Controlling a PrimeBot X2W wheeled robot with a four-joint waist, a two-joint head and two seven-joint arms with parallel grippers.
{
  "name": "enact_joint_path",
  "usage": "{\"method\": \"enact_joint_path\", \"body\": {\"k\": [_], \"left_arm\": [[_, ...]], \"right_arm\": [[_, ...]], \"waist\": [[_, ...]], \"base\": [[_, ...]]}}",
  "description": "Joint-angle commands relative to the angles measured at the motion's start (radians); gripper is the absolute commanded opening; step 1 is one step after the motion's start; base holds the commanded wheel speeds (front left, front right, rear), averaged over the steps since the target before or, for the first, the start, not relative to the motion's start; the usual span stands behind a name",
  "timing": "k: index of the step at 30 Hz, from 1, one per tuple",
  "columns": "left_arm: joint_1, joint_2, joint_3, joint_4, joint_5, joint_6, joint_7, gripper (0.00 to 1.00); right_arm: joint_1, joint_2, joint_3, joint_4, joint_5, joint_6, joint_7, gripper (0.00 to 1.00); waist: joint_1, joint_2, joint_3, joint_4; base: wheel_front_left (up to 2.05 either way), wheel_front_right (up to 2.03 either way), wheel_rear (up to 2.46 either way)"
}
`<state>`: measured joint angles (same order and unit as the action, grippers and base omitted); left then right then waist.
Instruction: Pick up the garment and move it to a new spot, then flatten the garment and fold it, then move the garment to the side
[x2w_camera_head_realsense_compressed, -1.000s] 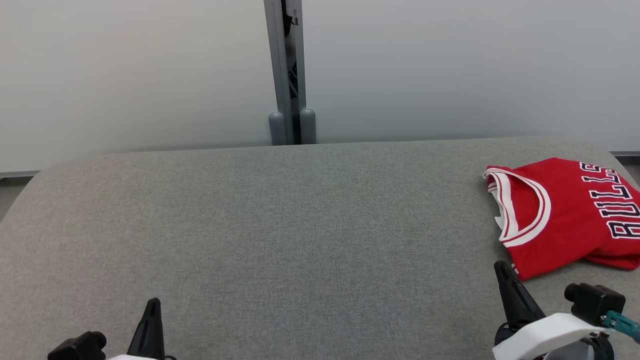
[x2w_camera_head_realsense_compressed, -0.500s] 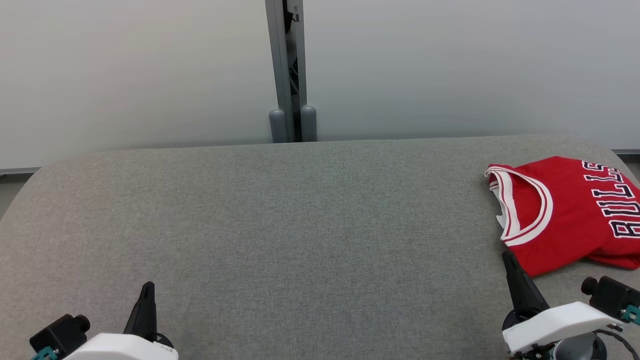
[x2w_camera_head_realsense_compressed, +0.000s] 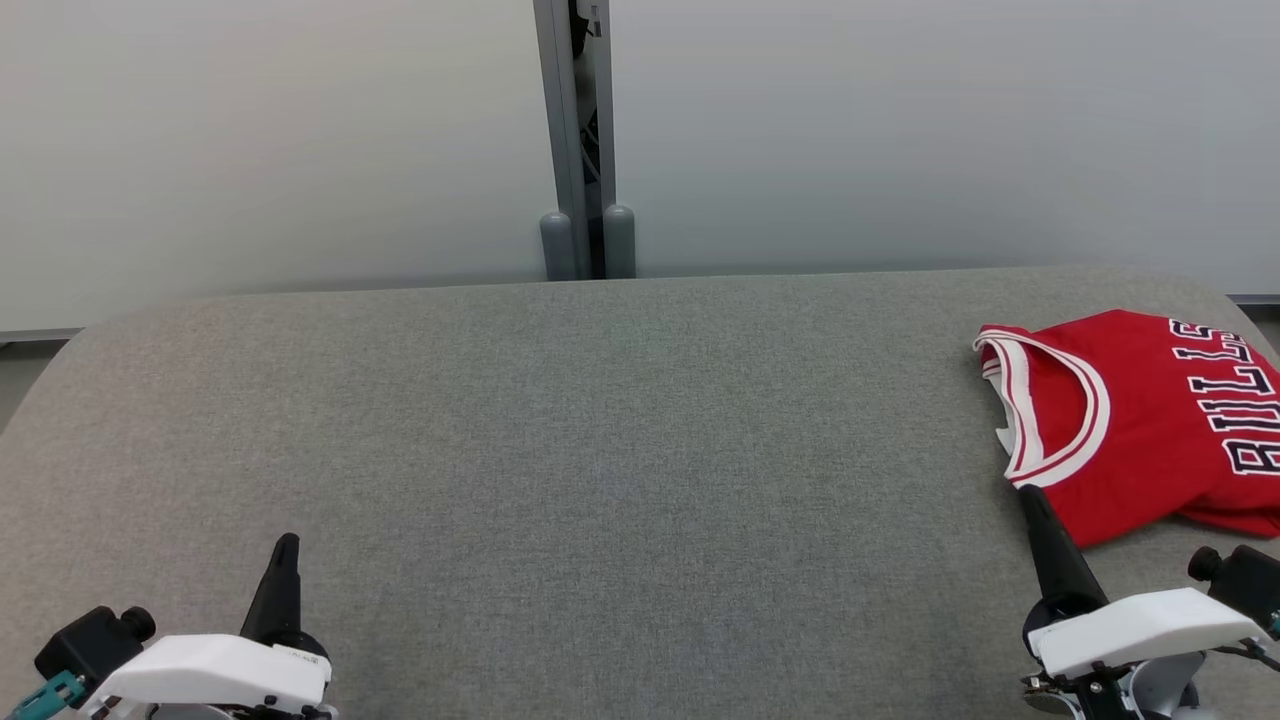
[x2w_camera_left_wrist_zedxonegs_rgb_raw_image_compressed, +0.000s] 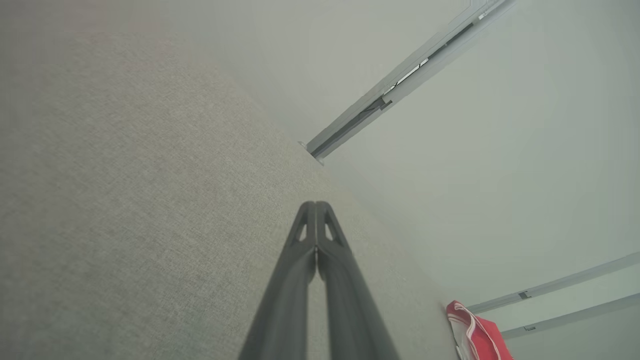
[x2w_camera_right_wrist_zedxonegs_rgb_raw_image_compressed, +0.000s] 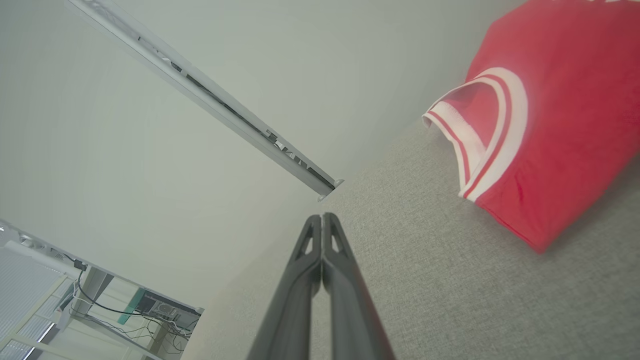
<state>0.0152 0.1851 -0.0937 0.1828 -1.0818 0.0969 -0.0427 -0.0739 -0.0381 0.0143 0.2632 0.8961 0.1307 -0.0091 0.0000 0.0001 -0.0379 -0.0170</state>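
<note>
A red garment (x2w_camera_head_realsense_compressed: 1150, 420) lies folded on the far right part of the grey fabric-covered surface (x2w_camera_head_realsense_compressed: 620, 450), running out past the right edge of the head view. It is a sleeveless jersey with white, red-striped trim round its neck opening, which faces the middle of the surface, and dark white-edged letters reading BULLS along its right part. At its near edge a second layer of red cloth peeks out underneath. The right end effector (x2w_camera_head_realsense_compressed: 1027, 492) sits at the lower right of the head view, clenched on nothing, its dark tip just beside the garment's near left corner. Whether the tip touches the cloth cannot be told there, but the right wrist view shows bare surface between the closed fingers (x2w_camera_right_wrist_zedxonegs_rgb_raw_image_compressed: 295, 300) and the red cloth, which lies to the upper right in that view. The left end effector (x2w_camera_head_realsense_compressed: 285, 545) sits at the lower left, well apart from the garment. It is likewise clenched on nothing; in the left wrist view its two fingers press together and point over bare grey surface. Behind the surface stands a pale wall (x2w_camera_head_realsense_compressed: 300, 150), split by a vertical grey post (x2w_camera_head_realsense_compressed: 580, 140) with two rounded grey caps (x2w_camera_head_realsense_compressed: 588, 245) at its foot.
</note>
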Motion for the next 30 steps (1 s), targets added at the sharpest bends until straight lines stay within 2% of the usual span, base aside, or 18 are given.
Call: {"method": "enact_joint_path", "body": {"k": [1, 30], "left_arm": [[-0.037, 0.004, 0.018, -0.002, -0.026, -0.013, 0.008, 0.0], [-0.13, -0.051, 0.13, 0.077, -0.246, -0.111, 0.1, 0.0]], "right_arm": [[-0.028, -0.008, -0.006, -0.008, 0.033, 0.0, 0.003, 0.0], [-0.073, -0.012, -0.034, 0.025, 0.338, 0.0, 0.026, 0.0]], "waist": [[0.0, -0.0001, 0.001, 0.0], [0.0, -0.0001, 0.016, 0.006]], "base": [[0.0, 0.0, 0.0], [0.0, 0.0, 0.0]]}}
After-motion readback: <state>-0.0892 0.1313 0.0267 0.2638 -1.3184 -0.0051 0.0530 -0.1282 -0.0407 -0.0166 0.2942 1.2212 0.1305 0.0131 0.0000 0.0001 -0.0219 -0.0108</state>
